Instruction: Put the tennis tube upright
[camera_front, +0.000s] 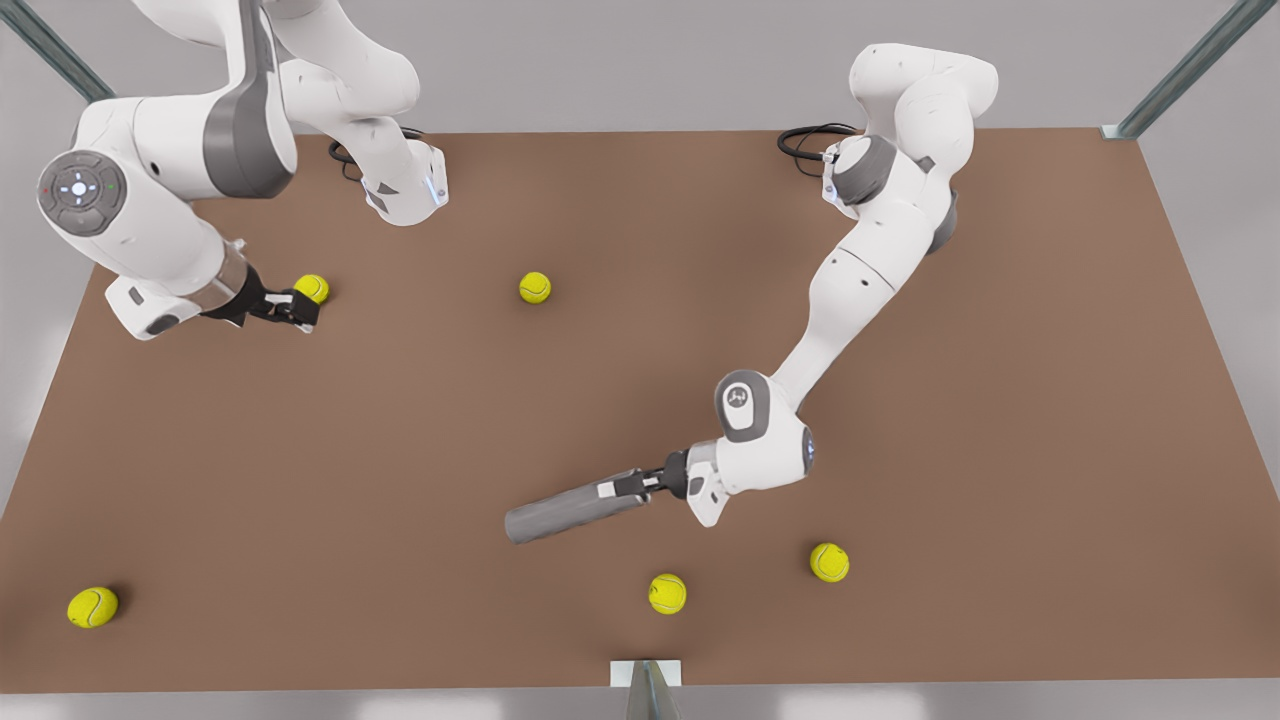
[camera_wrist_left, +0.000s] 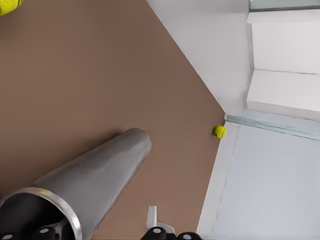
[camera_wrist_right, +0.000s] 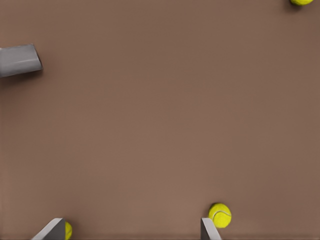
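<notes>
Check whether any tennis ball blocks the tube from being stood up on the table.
Nothing visible does. The left gripper is already at the open end of the tennis tube, which lies on the table. The nearest tennis balls sit apart from it. The right gripper waits at another ball.

Brown surface (camera_front: 950, 420), flat, matte. Five yellow tennis balls (camera_front: 534, 287) scattered on it, well apart. Grey tennis tube (camera_front: 560, 513) lying on its side near the front edge.

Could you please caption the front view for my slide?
Left gripper at the open end of the lying tennis tube; right gripper, open, waits beside a tennis ball.
</notes>
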